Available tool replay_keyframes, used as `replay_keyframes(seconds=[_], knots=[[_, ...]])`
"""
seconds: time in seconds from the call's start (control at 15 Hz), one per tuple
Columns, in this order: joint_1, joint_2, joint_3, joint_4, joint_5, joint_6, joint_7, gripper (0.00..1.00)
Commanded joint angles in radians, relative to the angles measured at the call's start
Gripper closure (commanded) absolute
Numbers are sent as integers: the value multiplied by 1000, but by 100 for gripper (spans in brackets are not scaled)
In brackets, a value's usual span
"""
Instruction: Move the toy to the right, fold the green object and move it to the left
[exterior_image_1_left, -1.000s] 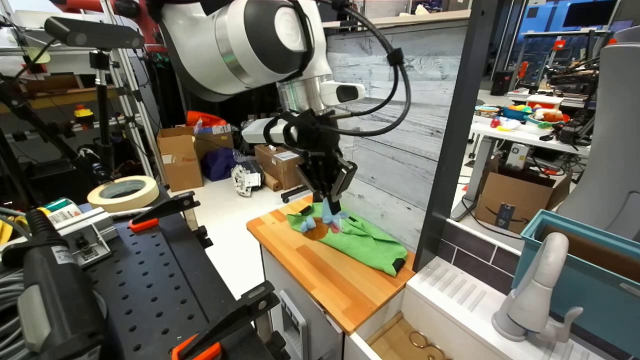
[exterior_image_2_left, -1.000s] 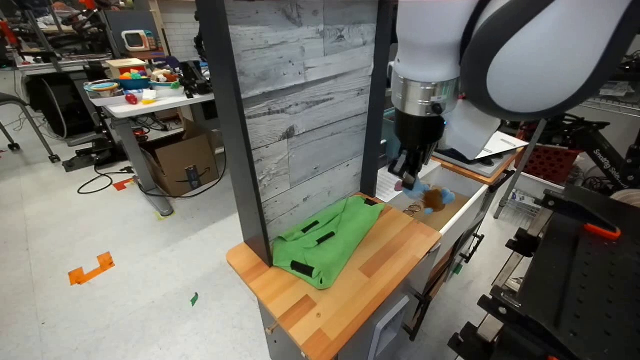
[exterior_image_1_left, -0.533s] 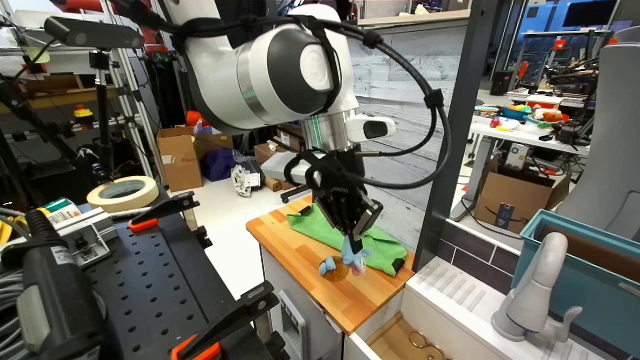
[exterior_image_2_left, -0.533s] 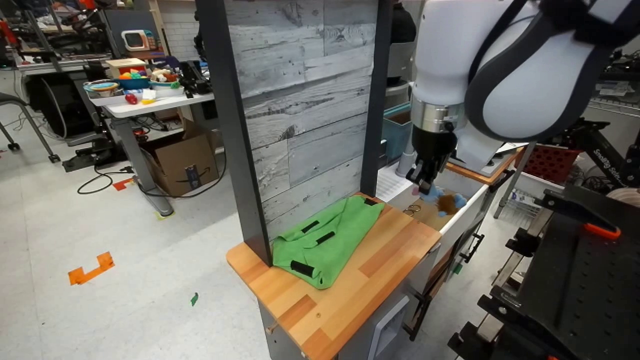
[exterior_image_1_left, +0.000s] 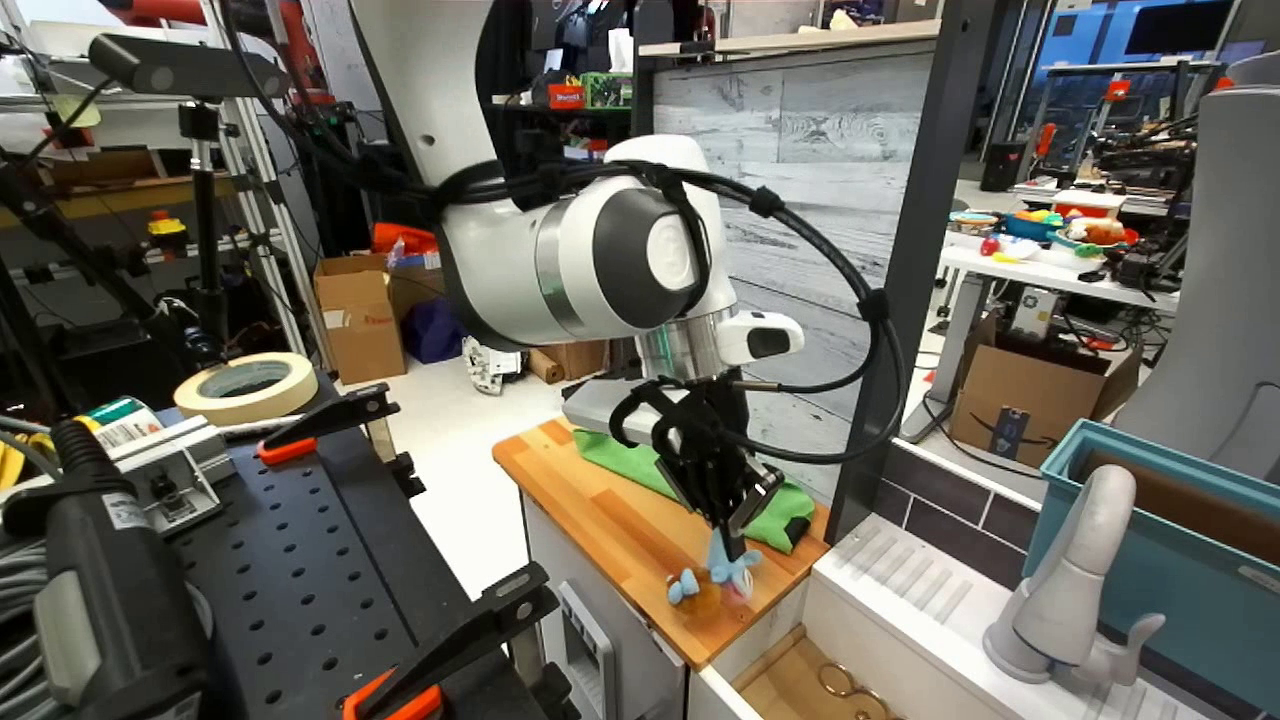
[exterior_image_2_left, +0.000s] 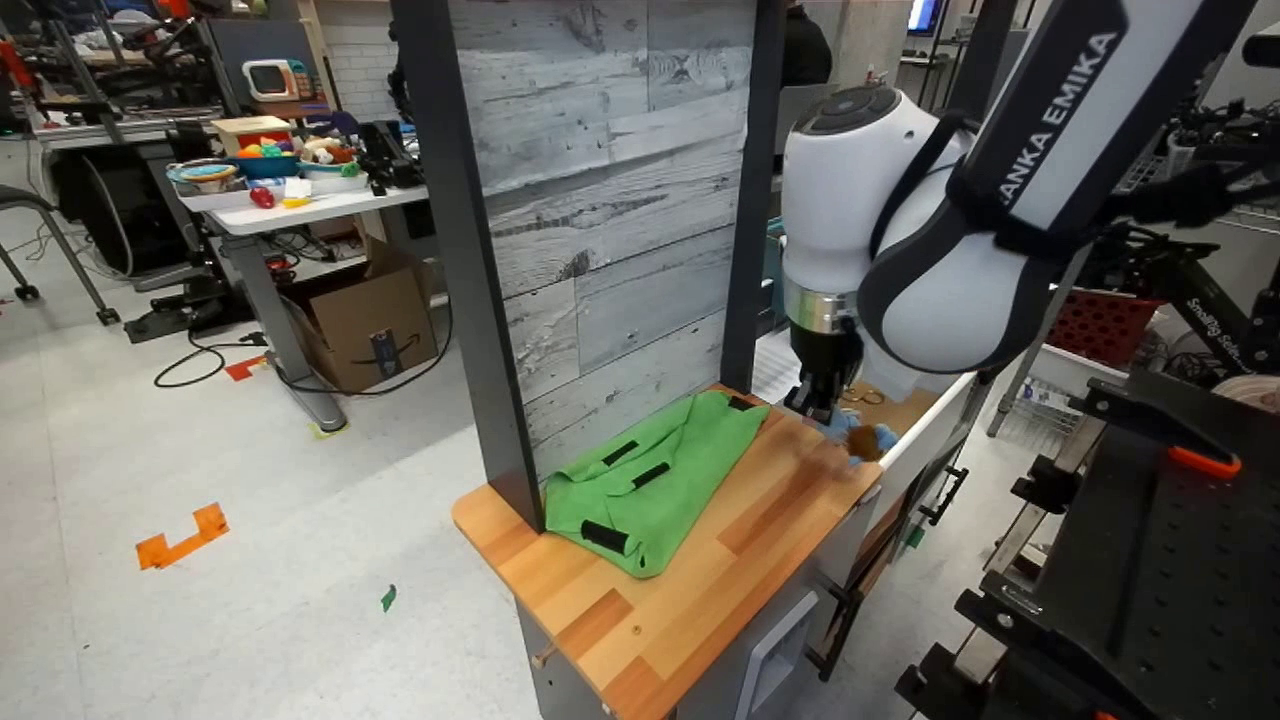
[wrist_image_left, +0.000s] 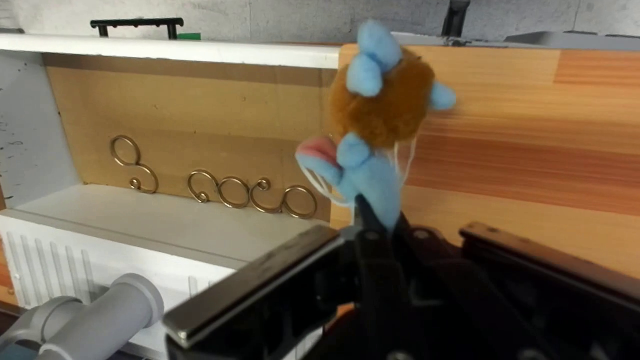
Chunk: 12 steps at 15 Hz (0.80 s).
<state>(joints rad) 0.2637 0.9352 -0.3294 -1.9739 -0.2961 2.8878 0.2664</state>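
Blue-and-brown plush toy (wrist_image_left: 380, 115) clamped in a black two-finger gripper (wrist_image_left: 381, 212)

In an exterior view, the gripper points downward over a butcher-block wooden countertop (exterior_image_1_left: 600, 510), the toy hanging from its tips near a corner; I cannot tell whether the toy touches the wood. Behind the gripper and partly hidden by it, a bright green soft cloth (exterior_image_1_left: 630, 462) lies along the foot of a grey plank-patterned panel (exterior_image_1_left: 830, 130). A light grey faucet (exterior_image_1_left: 1070, 570) stands in front of a teal rectangular bin (exterior_image_1_left: 1180, 570).

In an exterior view, black strips (exterior_image_2_left: 605, 537) show on the creased cloth. The toy is apart from it, at the countertop's end beside an open white drawer (exterior_image_2_left: 930, 428).

In the wrist view, dark fingertips (wrist_image_left: 367, 214) pinch a pale blue part of the toy; its round brown part, more blue bits, a pink patch and thin white strings are also visible. Gold-coloured curled rings (wrist_image_left: 233, 205) lie in the drawer.
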Motion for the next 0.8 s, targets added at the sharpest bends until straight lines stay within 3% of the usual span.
replay_keyframes(seconds=[0.0,0.07,0.13,0.2,0.4,0.73], knots=[[12,73,4,92,41,-7,-9,99],[15,78,5,99,46,-5,-10,99],[17,83,8,106,48,-4,-14,91],[17,76,11,102,53,-3,-17,70],[17,43,15,74,52,25,-28,60],[-9,7,27,68,69,45,-39,24]])
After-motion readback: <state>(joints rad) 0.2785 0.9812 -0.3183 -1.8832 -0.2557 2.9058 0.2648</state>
